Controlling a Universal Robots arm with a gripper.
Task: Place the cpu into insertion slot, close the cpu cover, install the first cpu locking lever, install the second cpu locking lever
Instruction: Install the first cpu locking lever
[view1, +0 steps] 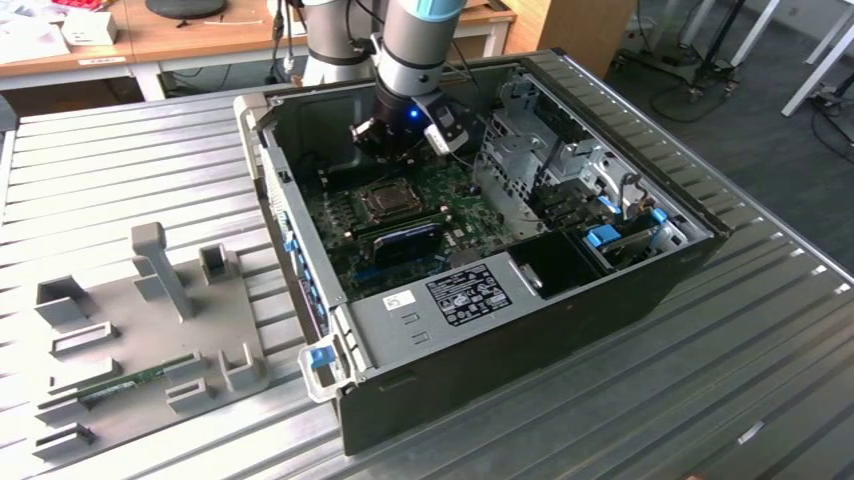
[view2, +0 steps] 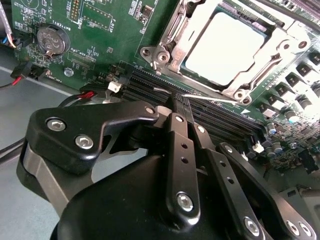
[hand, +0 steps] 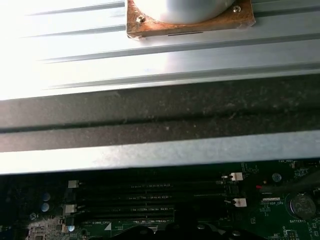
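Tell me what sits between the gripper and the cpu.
The long black memory slots, seen in the second wrist view between the gripper and the cpu.

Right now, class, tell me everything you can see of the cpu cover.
The cpu cover is a thin, shiny silver metal frame with a large square window. It lies flat and closed over the cpu, whose pale top shows through the window, on the green board. Round fasteners sit at its corners. The gripper hangs beside it over the black memory slots, apart from it.
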